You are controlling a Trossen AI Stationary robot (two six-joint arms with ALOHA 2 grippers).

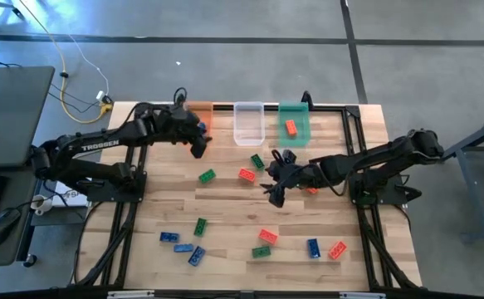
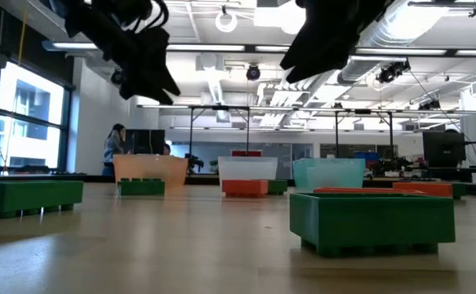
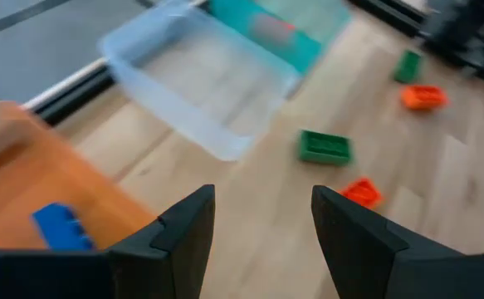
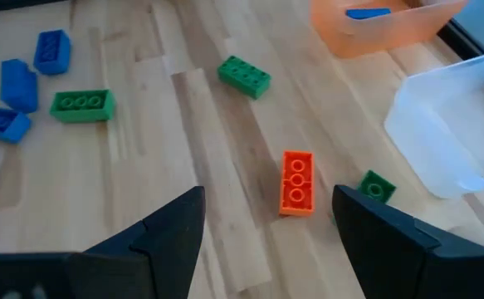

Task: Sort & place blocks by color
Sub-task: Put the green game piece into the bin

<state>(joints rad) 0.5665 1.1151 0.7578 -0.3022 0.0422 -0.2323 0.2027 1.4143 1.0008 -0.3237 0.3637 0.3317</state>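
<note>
High view: my left gripper [image 1: 198, 143] hangs beside the orange bin [image 1: 200, 115], fingers parted and empty, a blue block [image 3: 61, 226] lying inside. My right gripper [image 1: 276, 186], fingers spread and empty, hovers near a red block [image 4: 296, 182]; other blocks, I think, lie scattered on the tabletop [image 1: 225, 208].

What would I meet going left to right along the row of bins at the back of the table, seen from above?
Orange bin, partly under the left pincer → clear bin → green bin holding a red block.
</note>
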